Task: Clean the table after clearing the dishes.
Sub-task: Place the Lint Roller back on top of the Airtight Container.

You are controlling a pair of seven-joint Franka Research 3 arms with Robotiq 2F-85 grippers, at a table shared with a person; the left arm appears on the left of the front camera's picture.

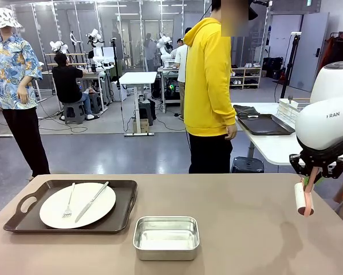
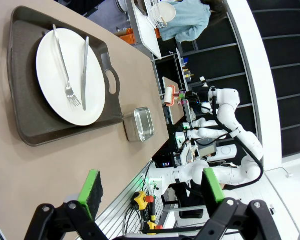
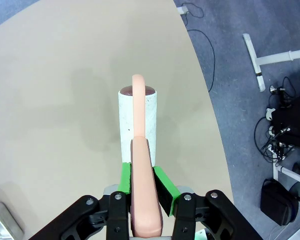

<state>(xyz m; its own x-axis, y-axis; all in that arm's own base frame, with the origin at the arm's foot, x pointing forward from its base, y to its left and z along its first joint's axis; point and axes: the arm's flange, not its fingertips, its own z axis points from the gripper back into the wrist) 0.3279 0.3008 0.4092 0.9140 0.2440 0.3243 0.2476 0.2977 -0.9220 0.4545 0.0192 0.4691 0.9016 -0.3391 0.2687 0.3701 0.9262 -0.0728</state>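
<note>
On the brown table (image 1: 245, 229), at the left, a dark brown handled tray (image 1: 22, 220) carries a round white plate (image 1: 51, 212) with a fork (image 1: 68, 205) and a knife (image 1: 92, 201). My right gripper (image 1: 312, 175) hangs over the table's right end, shut on the salmon handle of a white lint roller (image 1: 300, 197). In the right wrist view its green pads (image 3: 162, 185) clamp the handle, and the roll (image 3: 124, 120) points down a little above the tabletop (image 3: 54, 75). My left gripper (image 2: 152, 189) is open and holds nothing, high up, off to the side of the tray (image 2: 24, 75) and plate (image 2: 94, 85).
A small rectangular steel pan (image 1: 166, 237) sits at the front middle, right of the tray. A person in a yellow hoodie (image 1: 208, 86) stands beyond the far edge. A white side table with a dark tray (image 1: 268, 125) stands at the back right.
</note>
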